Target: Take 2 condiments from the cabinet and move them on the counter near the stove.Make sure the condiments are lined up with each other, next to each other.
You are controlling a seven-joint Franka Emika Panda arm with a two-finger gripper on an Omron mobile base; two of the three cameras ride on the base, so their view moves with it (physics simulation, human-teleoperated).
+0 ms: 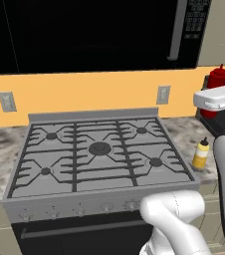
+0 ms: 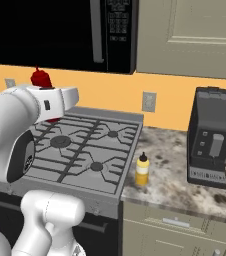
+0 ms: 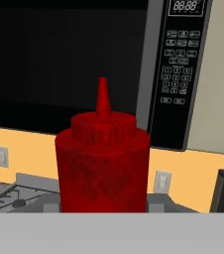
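1 red bottle [image 3: 102, 163] gripped in fingers — 1 yellow bottle [image 2: 142, 169] on counter [image 2: 175, 177].

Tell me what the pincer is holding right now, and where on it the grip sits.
The pincer holds the red squeeze bottle upright, gripping low on its body; the exact contact is hidden.

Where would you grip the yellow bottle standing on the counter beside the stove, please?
Probably around the yellow bottle's round body, below the tapering black cap. It stands upright, so come in level from the front, where the counter is open; the stove flanks its other side.
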